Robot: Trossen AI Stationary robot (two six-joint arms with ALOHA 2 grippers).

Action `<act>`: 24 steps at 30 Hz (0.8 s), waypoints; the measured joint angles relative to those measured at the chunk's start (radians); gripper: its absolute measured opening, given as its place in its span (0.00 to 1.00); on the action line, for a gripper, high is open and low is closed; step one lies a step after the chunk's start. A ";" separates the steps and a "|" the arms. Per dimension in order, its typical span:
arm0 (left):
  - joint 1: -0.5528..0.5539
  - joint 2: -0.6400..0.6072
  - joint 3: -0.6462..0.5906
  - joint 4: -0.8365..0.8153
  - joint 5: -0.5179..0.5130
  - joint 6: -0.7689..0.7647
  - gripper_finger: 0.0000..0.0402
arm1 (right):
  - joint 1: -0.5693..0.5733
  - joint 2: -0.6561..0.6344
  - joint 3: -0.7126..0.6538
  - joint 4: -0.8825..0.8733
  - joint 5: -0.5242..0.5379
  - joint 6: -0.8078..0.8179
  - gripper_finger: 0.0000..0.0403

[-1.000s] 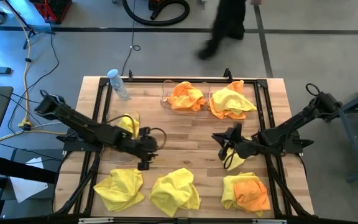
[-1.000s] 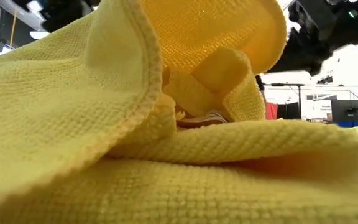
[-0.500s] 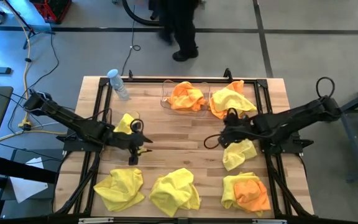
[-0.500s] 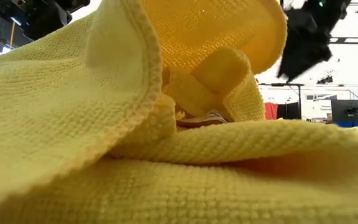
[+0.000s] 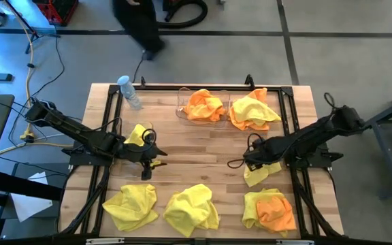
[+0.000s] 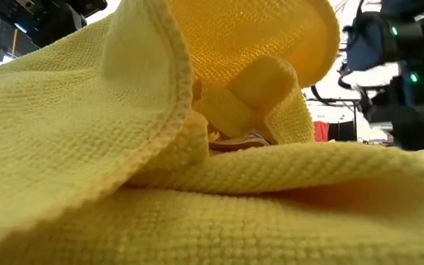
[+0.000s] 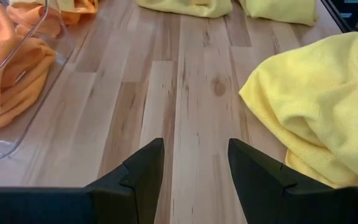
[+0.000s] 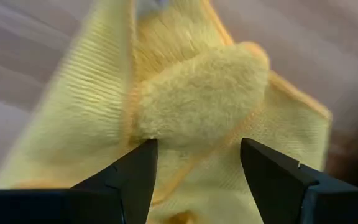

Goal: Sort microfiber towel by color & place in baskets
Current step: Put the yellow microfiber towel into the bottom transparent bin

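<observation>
- At 6 o'clock, along the near edge of the table [image 5: 203,160], three heaps wait unsorted: a yellow heap [image 5: 131,206], a middle yellow heap [image 5: 191,209], and at 5 o'clock a yellow heap with an orange towel [image 5: 275,212] on top.
- The low view is almost wholly blocked by a yellow cloth [image 6: 160,184] lying against the lens; only a scrap of dark arm shows past it.
- At about 4 o'clock from the table's centre, the right gripper [image 5: 250,162] hangs just over the small yellow towel [image 5: 260,175]. A second ago its jaws were nearly shut and empty, high above the table; now they stand wide, with the towel [image 8: 197,112] loose on the table beneath them.
- I read that as a drop short of the basket, so this towel needs picking up again.
- At 9 o'clock, the left gripper [image 5: 152,160] has not moved in the last half second, jaws partly apart over bare wood, holding nothing. A yellow towel [image 5: 138,135] lies just behind it.
- At 12 o'clock stands the basket with orange, beside a mixed yellow and orange heap; the basket with yellow is at 9 o'clock, under the left arm.
- A water bottle [image 5: 129,92] lies at 11 o'clock, and a person [image 5: 138,27] walks past beyond the table.
</observation>
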 joint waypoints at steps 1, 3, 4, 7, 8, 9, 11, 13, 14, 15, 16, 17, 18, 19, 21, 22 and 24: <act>0.000 0.000 0.000 0.000 0.000 0.000 0.42 | 0.003 0.011 -0.009 0.019 0.000 0.009 0.56; 0.000 0.000 0.000 0.000 0.000 0.000 0.42 | 0.009 0.032 -0.026 0.045 0.002 0.015 0.55; 0.000 0.000 0.000 0.002 0.000 0.000 0.42 | 0.012 0.045 -0.023 0.048 0.006 0.010 0.53; 0.000 0.003 0.001 0.037 0.000 0.016 0.42 | 0.022 0.061 -0.007 0.051 0.034 -0.031 0.44; 0.000 0.006 0.001 0.054 0.000 0.020 0.42 | 0.027 0.062 0.002 0.054 0.050 -0.050 0.39; 0.000 0.010 0.001 0.076 -0.001 0.024 0.42 | 0.030 0.059 0.015 0.063 0.080 -0.069 0.33; 0.000 0.018 0.001 0.118 -0.002 0.025 0.42 | 0.032 0.060 0.038 0.080 0.140 -0.106 0.19; 0.000 0.027 0.001 0.161 -0.011 0.028 0.42 | 0.031 0.057 0.070 0.083 0.190 -0.148 0.06; 0.000 0.031 0.001 0.174 -0.020 0.036 0.42 | 0.031 0.057 0.087 0.090 0.211 -0.175 0.03; 0.000 0.036 0.001 0.190 -0.028 0.047 0.42 | 0.031 0.057 0.103 0.101 0.236 -0.198 0.03; 0.000 0.043 0.001 0.206 -0.036 0.057 0.42 | 0.031 0.057 0.122 0.111 0.262 -0.222 0.05; 0.000 0.049 0.001 0.220 -0.045 0.065 0.42 | 0.031 0.057 0.144 0.125 0.289 -0.248 0.06; 0.000 0.056 0.001 0.236 -0.053 0.073 0.42 | 0.031 0.057 0.167 0.146 0.316 -0.284 0.07; 0.000 0.065 0.001 0.258 -0.061 0.083 0.42 | 0.031 0.057 0.192 0.166 0.340 -0.325 0.07; 0.000 0.083 0.001 0.294 -0.075 0.104 0.42 | 0.031 0.057 0.239 0.225 0.380 -0.429 0.04; 0.000 0.094 0.001 0.317 -0.080 0.113 0.42 | 0.031 0.057 0.262 0.262 0.398 -0.487 0.02; 0.003 0.114 0.001 0.368 -0.081 0.129 0.42 | 0.032 0.056 0.310 0.346 0.435 -0.611 0.01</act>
